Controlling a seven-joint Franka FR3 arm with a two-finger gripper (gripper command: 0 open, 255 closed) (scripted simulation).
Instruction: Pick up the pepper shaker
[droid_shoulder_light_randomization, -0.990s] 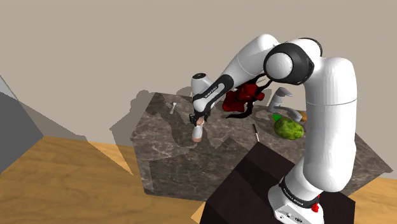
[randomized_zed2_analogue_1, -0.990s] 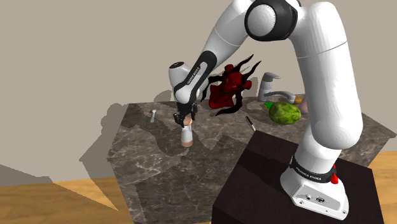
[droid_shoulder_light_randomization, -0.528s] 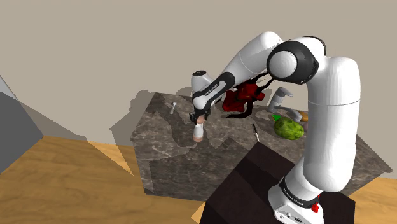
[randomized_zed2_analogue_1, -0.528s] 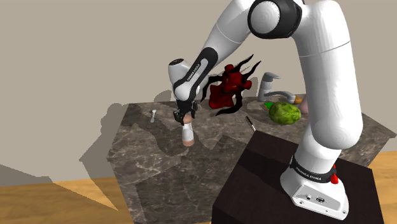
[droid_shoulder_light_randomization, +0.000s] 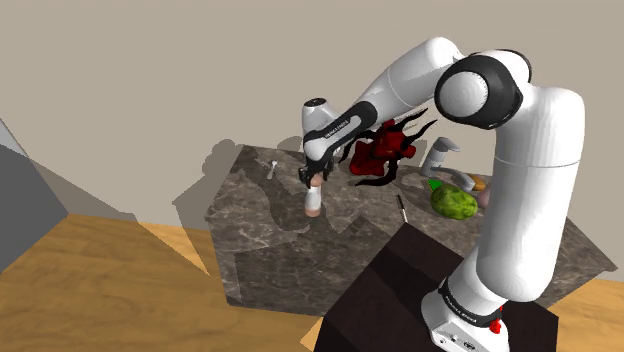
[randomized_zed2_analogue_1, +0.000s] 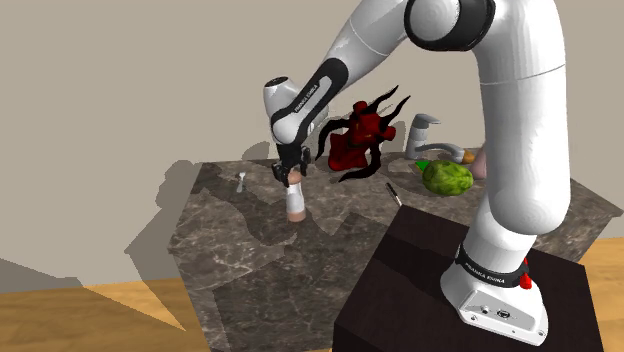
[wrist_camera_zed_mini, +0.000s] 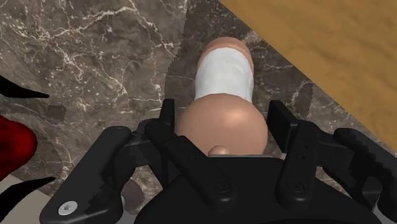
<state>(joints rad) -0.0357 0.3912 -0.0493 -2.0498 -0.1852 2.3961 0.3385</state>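
Observation:
The pepper shaker (droid_shoulder_light_randomization: 313, 202) is a small upright bottle with a white band and tan ends. It hangs just above the dark marble counter (droid_shoulder_light_randomization: 270, 245), near that counter's left part in the shoulder view. My black gripper (droid_shoulder_light_randomization: 312, 180) comes down onto its top and is shut on it. In the second exterior view the gripper (randomized_zed2_analogue_1: 291, 177) clasps the shaker (randomized_zed2_analogue_1: 296, 205) by its upper end. In the wrist view the fingers (wrist_camera_zed_mini: 167, 121) press both sides of the rounded tan cap, and the shaker's white body (wrist_camera_zed_mini: 224, 73) points away from the gripper (wrist_camera_zed_mini: 222, 122).
A red and black spiky object (droid_shoulder_light_randomization: 385, 155) stands behind the arm. A green round thing (droid_shoulder_light_randomization: 455, 203), a grey faucet-like piece (droid_shoulder_light_randomization: 440, 152) and a thin dark utensil (droid_shoulder_light_randomization: 402, 208) lie toward the shoulder view's right. A small silver item (droid_shoulder_light_randomization: 270, 168) sits at the counter's far left. Wooden floor (droid_shoulder_light_randomization: 110, 290) lies beyond the edge.
The gripper has risen a little with the shaker held in it, and the arm's elbow has swung higher. The fingers have stayed shut on the shaker.

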